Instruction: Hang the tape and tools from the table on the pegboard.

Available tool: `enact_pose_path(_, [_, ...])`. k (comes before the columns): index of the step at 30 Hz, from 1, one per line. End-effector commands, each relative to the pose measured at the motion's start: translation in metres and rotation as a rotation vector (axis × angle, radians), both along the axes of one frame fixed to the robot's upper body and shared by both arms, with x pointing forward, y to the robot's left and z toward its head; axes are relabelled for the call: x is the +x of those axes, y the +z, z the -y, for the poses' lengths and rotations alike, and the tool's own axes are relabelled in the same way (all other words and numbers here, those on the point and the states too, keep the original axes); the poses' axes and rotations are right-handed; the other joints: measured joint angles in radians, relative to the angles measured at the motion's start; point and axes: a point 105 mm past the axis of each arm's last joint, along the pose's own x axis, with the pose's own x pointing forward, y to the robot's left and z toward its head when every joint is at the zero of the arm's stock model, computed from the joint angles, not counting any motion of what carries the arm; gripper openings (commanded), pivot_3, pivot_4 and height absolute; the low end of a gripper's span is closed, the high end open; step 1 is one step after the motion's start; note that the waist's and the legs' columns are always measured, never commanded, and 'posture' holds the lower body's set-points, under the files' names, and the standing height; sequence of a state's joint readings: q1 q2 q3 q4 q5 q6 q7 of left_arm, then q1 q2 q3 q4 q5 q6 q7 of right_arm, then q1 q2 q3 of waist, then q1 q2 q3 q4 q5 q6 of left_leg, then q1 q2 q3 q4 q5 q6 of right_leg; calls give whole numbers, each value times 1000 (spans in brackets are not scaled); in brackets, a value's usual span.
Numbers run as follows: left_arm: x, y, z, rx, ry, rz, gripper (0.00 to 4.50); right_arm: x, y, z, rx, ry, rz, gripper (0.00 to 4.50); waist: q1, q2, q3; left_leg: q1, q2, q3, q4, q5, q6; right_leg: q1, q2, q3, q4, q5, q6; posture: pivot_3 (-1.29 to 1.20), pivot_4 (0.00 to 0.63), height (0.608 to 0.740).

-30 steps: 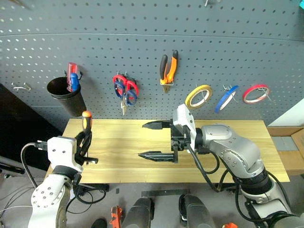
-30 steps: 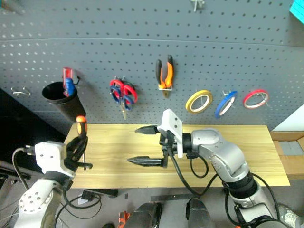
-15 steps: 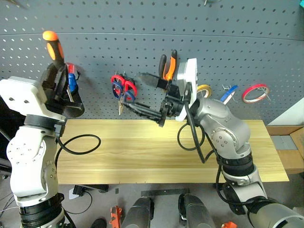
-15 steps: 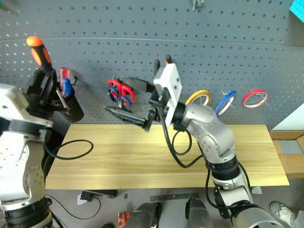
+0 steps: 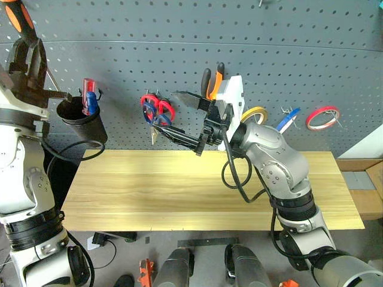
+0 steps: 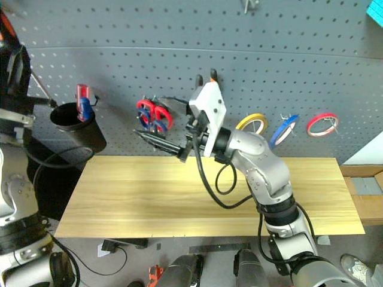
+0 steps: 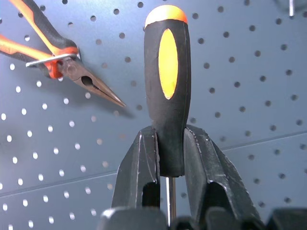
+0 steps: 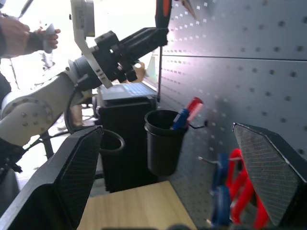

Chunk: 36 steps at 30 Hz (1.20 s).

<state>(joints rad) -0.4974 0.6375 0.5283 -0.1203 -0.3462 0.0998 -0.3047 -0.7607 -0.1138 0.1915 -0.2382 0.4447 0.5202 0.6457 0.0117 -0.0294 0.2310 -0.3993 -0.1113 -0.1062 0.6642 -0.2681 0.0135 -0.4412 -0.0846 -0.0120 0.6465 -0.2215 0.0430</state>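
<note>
The left gripper (image 7: 165, 143) is clamped on the slim screwdriver with the orange-and-black handle (image 7: 166, 86), handle up and shaft down, raised at about eleven o'clock of the black round cup (image 5: 84, 119) on the blue-grey perforated pegboard (image 5: 299, 54), probably to drop it in. The right gripper (image 5: 185, 116) hangs empty, jaws spread wide, above the light wooden table (image 5: 179, 191).

No readable text, labels, brands, numbers or signs are showing on anything in these views.
</note>
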Motion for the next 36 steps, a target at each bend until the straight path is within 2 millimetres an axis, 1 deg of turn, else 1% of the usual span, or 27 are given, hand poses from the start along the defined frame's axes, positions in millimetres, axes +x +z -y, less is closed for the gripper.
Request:
enact_pose_path(1, [2, 1, -3, 52, 24, 4, 382, 0, 19, 0, 54, -38, 74, 4500, -5, 0, 0, 0, 0, 0, 0, 0, 0, 0, 0, 0, 0, 0, 0, 55, 201, 740])
enact_pose_path(4, [12, -18, -4, 25, 13, -47, 382, -1, 20, -1, 53, -32, 74, 4500, -12, 0, 0, 0, 0, 0, 0, 0, 0, 0, 0, 0, 0, 0, 0, 50, 202, 740])
enact_pose_path(9, [16, -43, -5, -11, 9, -125, 382, -5, 16, -4, 37, -9, 66, 4500, -14, 0, 0, 0, 0, 0, 0, 0, 0, 0, 0, 0, 0, 0, 0, 48, 200, 740])
enact_pose_path(13, [13, -51, -2, -35, -57, -141, 382, -10, 15, -5, 31, 22, 66, 4500, -14, -1, 0, 0, 0, 0, 0, 0, 0, 0, 0, 0, 1, 0, 0, 54, 194, 740])
enact_pose_path(15, [11, -52, -7, -64, -51, -143, 1100, -13, 13, -6, 21, 46, 59, 4500, -14, -1, 0, 0, 0, 0, 0, 0, 0, 0, 0, 0, 1, 0, 0, 55, 194, 740])
enact_pose_path(16, [9, -52, -8, -67, -42, -141, 1329, -15, 11, -6, 15, 54, 57, 4500, -14, -1, 0, 0, 0, 0, 0, 0, 0, 0, 0, 0, 1, 0, 0, 55, 193, 740])
enact_pose_path(19, [7, -52, -7, -68, -50, -143, 2376, -16, 9, -5, 2, 67, 53, 4500, -14, -1, 0, 0, 0, 0, 0, 0, 0, 0, 0, 0, 1, 0, 0, 57, 195, 740])
enact_pose_path(20, [6, -50, -7, -66, -35, -133, 2662, -17, 7, -5, -9, 74, 54, 4500, -14, -1, 0, 0, 0, 0, 0, 0, 0, 0, 0, 0, 1, 0, 0, 57, 195, 740])
enact_pose_path(21, [4, -47, -1, -71, -76, -124, 3139, -20, 5, -3, -21, 100, 46, 4500, -14, -1, -1, 0, 0, 0, 0, 0, 0, 0, 0, 0, 1, 0, 0, 58, 192, 740])
enact_pose_path(22, [2, -45, 7, -79, -136, -124, 3370, -24, 2, 0, -31, 136, 29, 4500, -14, -1, -1, 0, 0, 0, 1, 0, 0, 0, 0, 0, 1, 0, 0, 58, 192, 740])
enact_pose_path(24, [-3, -39, 29, -108, -285, -133, 3370, -34, -6, 8, -71, 207, 8, 4500, -10, -2, -1, 0, 0, 0, 1, 0, 0, 0, 0, 0, 0, 0, 0, 60, 188, 740])
enact_pose_path(26, [-8, -37, 43, -135, -391, -149, 3370, -38, -14, 15, -104, 230, -4, 4500, -7, -4, -2, -1, 0, -1, 1, 0, 0, 1, 0, 0, 0, 0, 0, 58, 179, 740])
enact_pose_path(27, [-10, -37, 47, -145, -426, -158, 3370, -38, -16, 17, -111, 232, -9, 4500, -9, -4, -3, -1, 0, -1, 1, 0, 0, 1, 0, 0, 0, 0, 0, 58, 179, 740])
enact_pose_path(30, [-23, -57, 50, -114, -454, -254, 3370, -35, -34, 42, -138, 206, -91, 4500, -15, -4, -6, 0, 0, 0, 1, 0, 0, 1, 0, 1, 1, 0, 0, 51, 170, 740])
enact_pose_path(31, [-28, -66, 55, -110, -481, -301, 3370, -32, -39, 53, -122, 185, -139, 4500, -16, -4, -6, 1, 0, 1, 1, 0, 0, 1, 0, 2, 1, 0, 0, 52, 170, 740])
enact_pose_path(32, [-34, -77, 66, -96, -536, -369, 3370, -29, -44, 65, -102, 160, -180, 4500, -16, -4, -7, 1, 1, 1, 0, 0, 0, 1, 0, 2, 1, 0, 0, 52, 173, 740])
enact_pose_path(34, [-44, -94, 82, -93, -617, -462, 3370, -28, -50, 79, -90, 129, -224, 4500, -13, -4, -6, 1, 1, 1, 0, 0, 0, 1, 0, 2, 0, 0, 0, 48, 179, 740])
enact_pose_path(36, [-51, -109, 92, -100, -655, -525, 3370, -26, -56, 87, -89, 99, -257, 4500, -11, -4, -6, 0, 1, 1, 1, 0, 0, 1, 0, 2, 0, 0, 0, 44, 183, 740])
